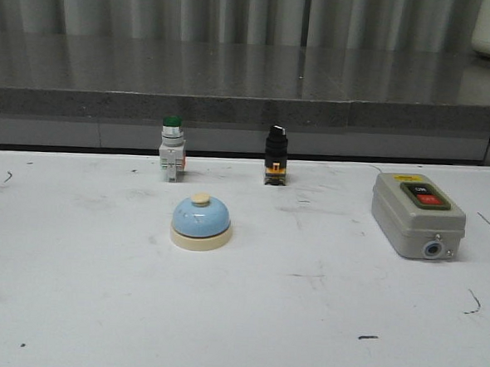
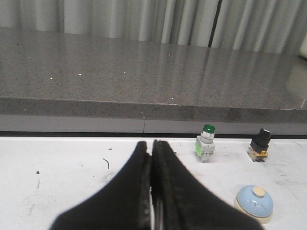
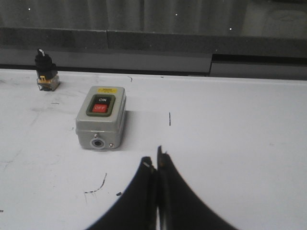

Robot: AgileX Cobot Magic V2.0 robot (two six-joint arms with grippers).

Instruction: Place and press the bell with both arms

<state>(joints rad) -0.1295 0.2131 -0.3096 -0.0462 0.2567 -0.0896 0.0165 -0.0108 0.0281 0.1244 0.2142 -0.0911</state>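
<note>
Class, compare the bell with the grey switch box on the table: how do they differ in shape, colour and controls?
The bell is a round dome; the switch box is a rectangular block. The bell is pale blue on a cream base; the box is grey with a dark green button panel and a yellow label. The bell has one cream button on top; the box has two, a black ON and a red OFF. Both rest on the white table, untouched.
</note>
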